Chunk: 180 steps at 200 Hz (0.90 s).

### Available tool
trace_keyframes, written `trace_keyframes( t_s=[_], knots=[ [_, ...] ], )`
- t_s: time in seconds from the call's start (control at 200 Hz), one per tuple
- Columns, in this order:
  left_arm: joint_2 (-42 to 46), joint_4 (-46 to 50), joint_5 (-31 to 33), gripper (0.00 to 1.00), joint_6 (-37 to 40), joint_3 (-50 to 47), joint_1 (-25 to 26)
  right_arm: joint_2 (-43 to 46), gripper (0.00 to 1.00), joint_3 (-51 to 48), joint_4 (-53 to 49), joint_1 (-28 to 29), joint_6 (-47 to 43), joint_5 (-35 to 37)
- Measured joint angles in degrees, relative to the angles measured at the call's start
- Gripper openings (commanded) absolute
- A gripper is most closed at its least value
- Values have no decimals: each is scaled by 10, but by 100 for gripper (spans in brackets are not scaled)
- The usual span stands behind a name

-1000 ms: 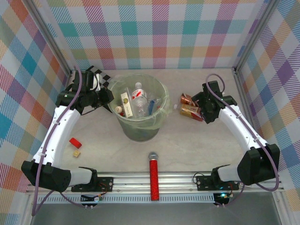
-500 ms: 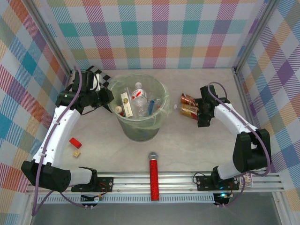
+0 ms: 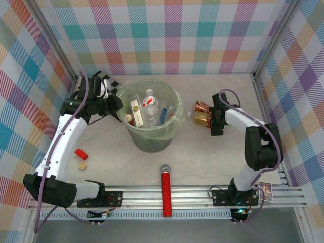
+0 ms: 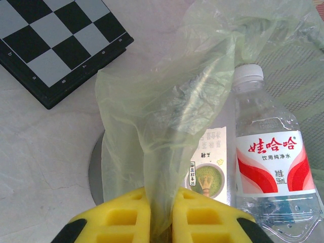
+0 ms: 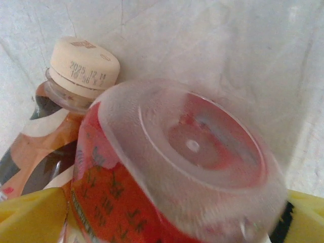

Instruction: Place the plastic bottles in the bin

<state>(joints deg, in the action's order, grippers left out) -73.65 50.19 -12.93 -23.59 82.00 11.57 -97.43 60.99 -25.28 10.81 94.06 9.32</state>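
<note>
The bin (image 3: 152, 143), a pale-green translucent basket, stands mid-table with several plastic bottles inside, among them a clear one with a red-and-white label (image 3: 149, 103) (image 4: 271, 167). My left gripper (image 3: 114, 104) (image 4: 161, 212) is shut on the bin's plastic liner (image 4: 167, 121) at the left rim. Two bottles lie on the table right of the bin: a red-labelled one (image 3: 201, 120) (image 5: 167, 167) and a brown one with a cream cap (image 3: 202, 107) (image 5: 45, 136). My right gripper (image 3: 215, 120) (image 5: 167, 220) is open, its yellow fingers on either side of the red-labelled bottle's base.
A black-and-grey checkerboard (image 3: 109, 81) (image 4: 55, 45) lies behind the left gripper. A red glittery microphone (image 3: 166, 195) lies near the front rail. A red block (image 3: 81, 153) and a small tan block (image 3: 82, 165) sit at the left. Checked walls close in three sides.
The right arm has folded in, its gripper moving left and down onto the two bottles on the table. The left arm and the liner have not moved.
</note>
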Motion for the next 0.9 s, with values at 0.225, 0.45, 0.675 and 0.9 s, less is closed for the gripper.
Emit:
trace_keyframes(
  t_s=[0.225,0.45,0.675,0.9],
  knots=[
    [0,0,0,13,-2,0,0,-20,65,2,37,0,-15,3],
    [0,0,1,13,-2,0,0,2,59,2,20,0,-52,2],
    [0,0,1,13,-2,0,0,151,55,10,-39,0,-133,3],
    [0,0,0,13,-2,0,0,302,44,37,-49,0,-284,-11]
  ],
)
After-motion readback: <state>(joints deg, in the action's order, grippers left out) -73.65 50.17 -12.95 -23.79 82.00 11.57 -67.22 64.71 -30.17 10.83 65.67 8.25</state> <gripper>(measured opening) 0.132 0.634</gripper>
